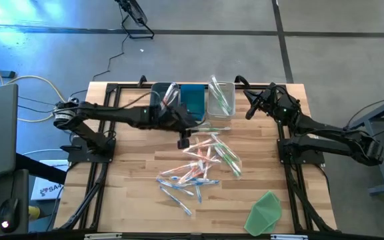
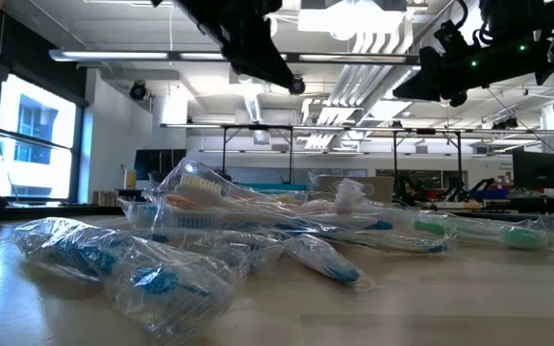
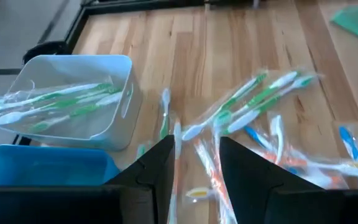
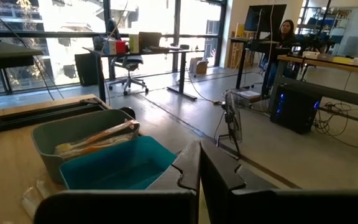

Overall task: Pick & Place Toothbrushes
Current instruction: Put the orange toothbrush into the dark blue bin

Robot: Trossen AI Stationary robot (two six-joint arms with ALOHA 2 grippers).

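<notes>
Several wrapped toothbrushes [image 1: 202, 167] in orange, blue and green lie in a loose pile on the wooden table [image 1: 132, 200]; the low view shows the pile [image 2: 258, 226] close up. My left gripper [image 1: 183, 141] hangs above the pile's far edge, beside the bins. Its fingers stand open [image 3: 194, 165], with only the toothbrushes on the table showing in the gap. My right gripper [image 1: 249, 110] waits at the far right, raised and shut [image 4: 199, 168], holding nothing.
Three bins stand at the far edge: a grey bin [image 4: 73, 134] with orange toothbrushes, a blue bin [image 1: 192, 100], and a pale bin [image 3: 120, 118] with green toothbrushes [image 3: 61, 102]. A green sheet [image 1: 265, 212] lies at the near right corner.
</notes>
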